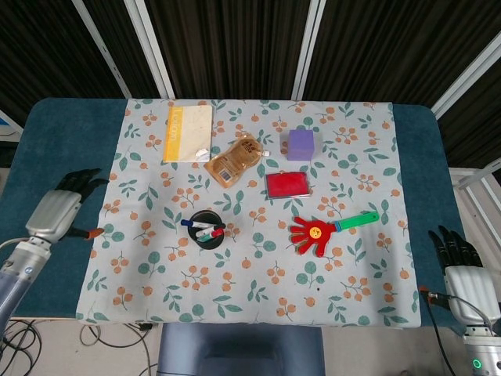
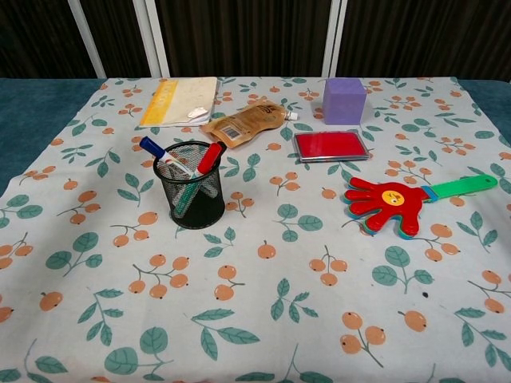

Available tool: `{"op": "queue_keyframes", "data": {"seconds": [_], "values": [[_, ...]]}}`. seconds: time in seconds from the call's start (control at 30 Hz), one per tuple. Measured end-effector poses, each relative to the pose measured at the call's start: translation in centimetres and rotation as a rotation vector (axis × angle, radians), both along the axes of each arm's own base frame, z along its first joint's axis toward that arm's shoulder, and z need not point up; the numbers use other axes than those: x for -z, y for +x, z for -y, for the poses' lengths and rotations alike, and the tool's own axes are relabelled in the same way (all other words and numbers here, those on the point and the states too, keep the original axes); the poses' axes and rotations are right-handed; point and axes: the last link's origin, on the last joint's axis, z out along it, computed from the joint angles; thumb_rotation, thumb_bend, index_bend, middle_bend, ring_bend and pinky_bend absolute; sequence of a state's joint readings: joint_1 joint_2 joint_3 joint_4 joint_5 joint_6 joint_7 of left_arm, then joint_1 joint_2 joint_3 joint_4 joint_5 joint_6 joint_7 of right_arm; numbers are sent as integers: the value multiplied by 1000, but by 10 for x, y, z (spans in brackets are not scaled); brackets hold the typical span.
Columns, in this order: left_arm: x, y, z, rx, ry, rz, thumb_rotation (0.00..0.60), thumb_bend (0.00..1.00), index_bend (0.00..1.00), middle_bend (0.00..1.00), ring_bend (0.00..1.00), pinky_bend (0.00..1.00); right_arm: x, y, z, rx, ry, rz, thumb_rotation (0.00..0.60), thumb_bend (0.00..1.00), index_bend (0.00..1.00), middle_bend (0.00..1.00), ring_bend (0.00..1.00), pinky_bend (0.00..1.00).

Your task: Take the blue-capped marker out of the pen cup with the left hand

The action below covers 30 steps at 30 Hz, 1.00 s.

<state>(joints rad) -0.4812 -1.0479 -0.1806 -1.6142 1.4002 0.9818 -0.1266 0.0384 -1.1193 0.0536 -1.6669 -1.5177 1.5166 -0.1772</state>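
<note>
Two robot hands show in the head view, and both hold nothing. The dark fingers (image 1: 81,179) of the left hand (image 1: 59,210) are spread a little and point up and to the right, over the blue table edge beside the flowery cloth (image 1: 258,290). That hand is well apart from the pen cup (image 2: 192,195). The right hand (image 1: 462,274) sits off the table's right side, near the bottom corner, with its fingers apart and pointing up. The chest view shows neither hand.

The pen cup is black wire mesh and stands upright on the cloth, left of the middle. The blue-capped marker (image 2: 164,159) is inside it. The marker leans: its blue cap sticks out over the rim, pointing up and to the left, and its white body runs down to the right into the cup. A red-capped marker (image 2: 209,156) leans the other way, up and to the right. A green one (image 2: 184,198) shows through the mesh.

Behind the cup lie a yellow and white notebook (image 2: 179,101) and a brown pouch (image 2: 243,123). A purple block (image 2: 344,100) stands farther right, with a red flat case (image 2: 330,145) just in front of it. A red hand-shaped clapper (image 2: 391,200) with a green handle lies on the right.
</note>
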Motion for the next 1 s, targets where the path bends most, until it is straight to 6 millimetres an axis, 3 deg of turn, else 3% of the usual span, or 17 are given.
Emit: {"op": "queue_keyframes", "data": {"seconds": [0.17, 0.3, 0.43, 0.67, 1.0], "values": [[29, 22, -21, 44, -51, 44, 600, 129, 222, 61, 0, 76, 2, 0, 1, 5, 8, -7, 600, 43, 0, 0, 0, 148], [51, 37, -26, 62, -109, 69, 600, 129, 253, 62, 0, 76, 3, -1, 2, 11, 11, -10, 600, 44, 0, 0, 0, 147], [67, 47, -27, 78, -133, 85, 600, 137, 299, 68, 0, 76, 3, -2, 2, 14, 11, -11, 600, 44, 0, 0, 0, 148], [90, 61, -26, 93, -115, 114, 600, 244, 348, 82, 0, 76, 1, -2, 2, 15, 6, -7, 600, 44, 0, 0, 0, 148], [115, 70, -16, 84, -103, 135, 600, 244, 386, 91, 0, 76, -1, -4, 2, 16, 3, -1, 600, 44, 0, 0, 0, 148]]}}
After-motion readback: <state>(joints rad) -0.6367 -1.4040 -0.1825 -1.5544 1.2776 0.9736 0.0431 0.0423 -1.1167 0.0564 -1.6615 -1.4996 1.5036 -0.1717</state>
